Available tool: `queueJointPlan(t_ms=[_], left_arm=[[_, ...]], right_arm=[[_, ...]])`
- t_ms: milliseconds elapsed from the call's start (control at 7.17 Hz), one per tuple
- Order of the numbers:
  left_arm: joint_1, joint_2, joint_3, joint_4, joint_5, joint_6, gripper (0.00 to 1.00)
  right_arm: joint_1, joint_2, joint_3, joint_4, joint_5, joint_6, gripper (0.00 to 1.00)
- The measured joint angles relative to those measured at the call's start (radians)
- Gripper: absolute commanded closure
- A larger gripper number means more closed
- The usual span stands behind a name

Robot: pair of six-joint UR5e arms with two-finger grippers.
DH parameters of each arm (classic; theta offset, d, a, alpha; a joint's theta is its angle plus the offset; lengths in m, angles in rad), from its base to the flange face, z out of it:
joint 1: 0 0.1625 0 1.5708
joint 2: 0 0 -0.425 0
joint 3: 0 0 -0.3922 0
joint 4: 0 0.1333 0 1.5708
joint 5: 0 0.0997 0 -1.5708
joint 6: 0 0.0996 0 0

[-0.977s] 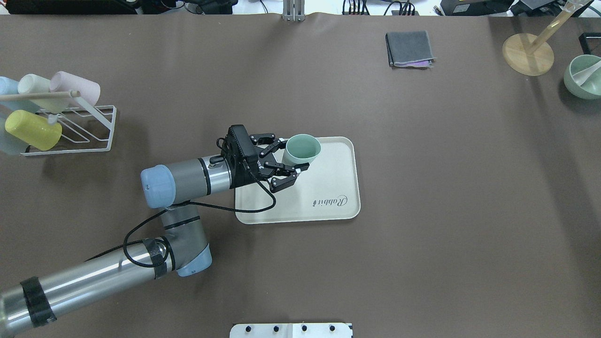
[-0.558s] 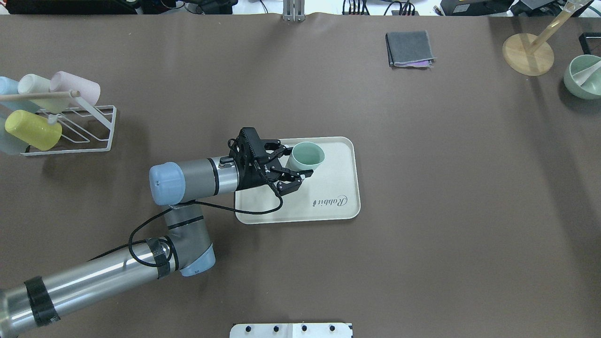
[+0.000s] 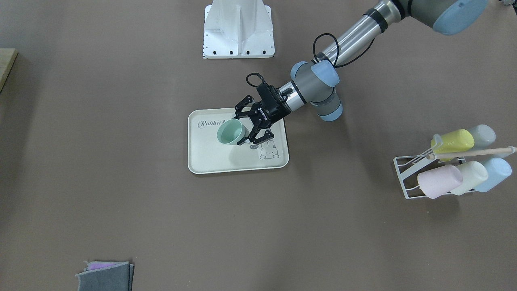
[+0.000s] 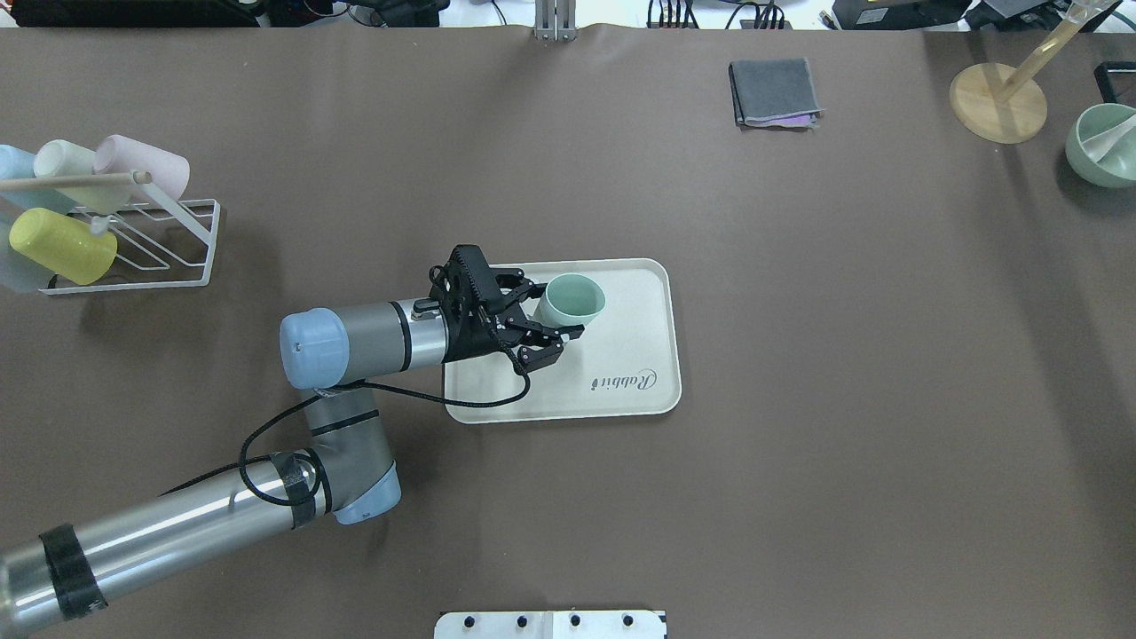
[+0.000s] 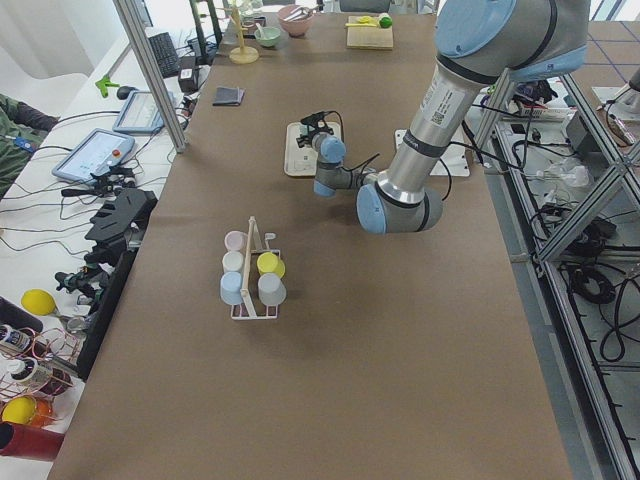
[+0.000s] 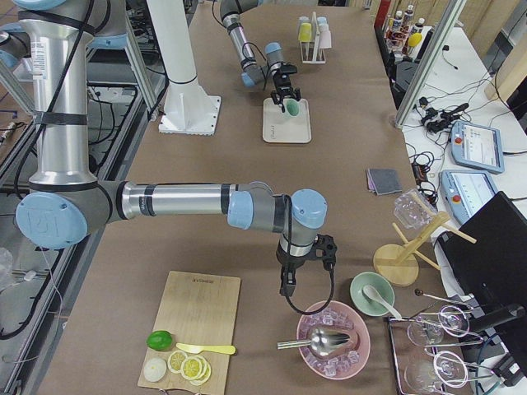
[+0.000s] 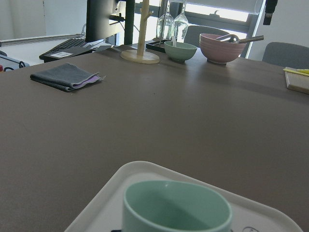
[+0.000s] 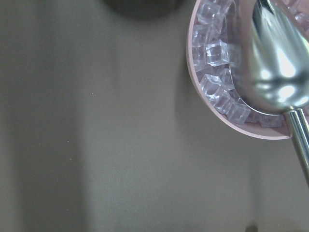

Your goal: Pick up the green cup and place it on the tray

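Note:
The green cup [image 4: 572, 300] is upright over the back left part of the cream tray [image 4: 621, 355], and I cannot tell whether its base touches the tray. My left gripper [image 4: 559, 311] comes in from the left, jaws spread wide and closed on the cup's sides. The front view shows the cup [image 3: 230, 131] between the fingers [image 3: 254, 139], next to the bunny drawing on the tray [image 3: 210, 161]. The left wrist view shows the cup's rim [image 7: 176, 208] close below. My right gripper [image 6: 288, 288] hangs beside a pink bowl; it is open.
A white wire rack [image 4: 133, 240] with pastel cups stands at the far left. A grey cloth [image 4: 774, 91], a wooden stand [image 4: 998, 102] and a green bowl [image 4: 1105, 146] lie at the back right. A pink bowl of ice [image 6: 333, 337] and a cutting board [image 6: 193, 317] are near the right arm.
My left gripper has moved down with the cup in it. The cup is lower over the tray.

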Motion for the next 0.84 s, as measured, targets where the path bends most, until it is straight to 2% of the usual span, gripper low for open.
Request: queueJointPlan(t_ms=[837], left_arm=[[-0.008, 0.039, -0.012, -0.004, 0.005, 0.038, 0.02]], right_arm=[[0.0, -0.005, -0.001, -0.001, -0.001, -0.002, 0.0]])
